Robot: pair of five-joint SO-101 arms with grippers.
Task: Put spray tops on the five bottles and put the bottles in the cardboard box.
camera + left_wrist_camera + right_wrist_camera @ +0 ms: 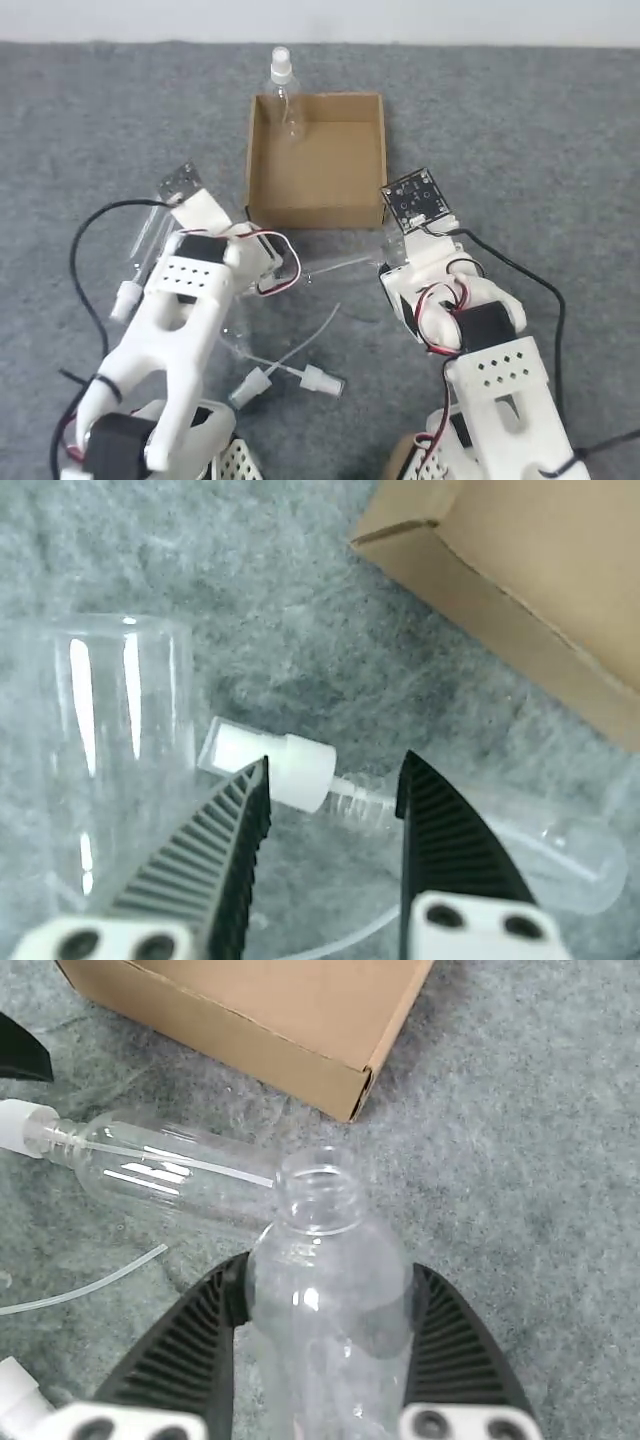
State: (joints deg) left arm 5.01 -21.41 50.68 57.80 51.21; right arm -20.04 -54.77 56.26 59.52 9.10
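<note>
R gripper [330, 1275] is clamping a topless bottle [325, 1305] btw its jaws, the open neck pointing toward the near corner of the cardboard box [260, 1010]. L gripper [335, 780] is hanging w/ jaws spread fairly wide, straddling the white spray top [290, 770] of a capped bottle [545, 845]. That bottle is lying on its side on the grey carpet [250, 600], just in front of the box's near wall, btw the two arms. A third bottle [148, 240] is lying on the carpet on the L arm's outer side, white top pointing away from the box. An upright bottle [285, 95] w/ top fitted is standing at the box's far wall. Two loose spray tops [322, 381], tubes trailing, are lying near the arms' bases.
</note>
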